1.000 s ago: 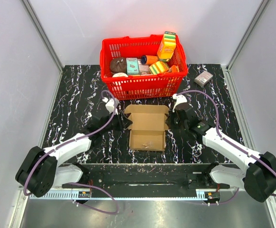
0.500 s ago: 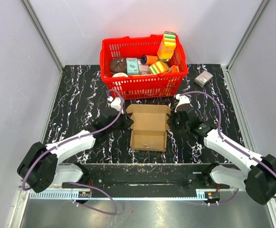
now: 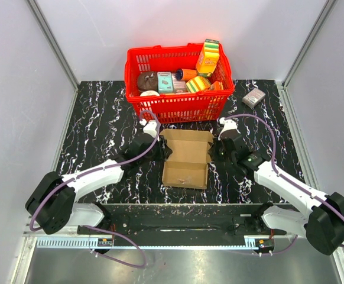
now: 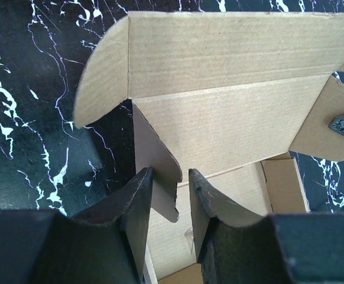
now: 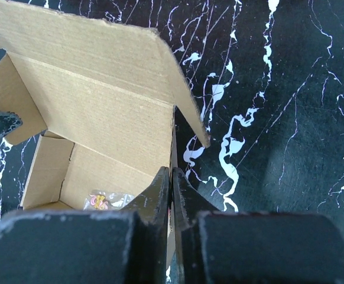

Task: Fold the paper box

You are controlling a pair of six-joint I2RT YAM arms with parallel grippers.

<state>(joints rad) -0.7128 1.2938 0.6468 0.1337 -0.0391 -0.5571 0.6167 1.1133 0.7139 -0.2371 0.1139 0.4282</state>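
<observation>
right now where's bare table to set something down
Bare: the table left of the red basket; also its right edge, nearer than the small grey box. Crowded: beside the paper box, left fingers and right fingers flanking it.

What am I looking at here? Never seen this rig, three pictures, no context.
Two robot arms are bolted at the near edge of a black marble table. The overhead view shows both at an open brown paper box, with a red basket of groceries behind it and a small grey box at the far right. The other two views come from a camera on each wrist. The left end effector stands open around a side flap. The right end effector is pinched shut on the opposite wall.
</observation>
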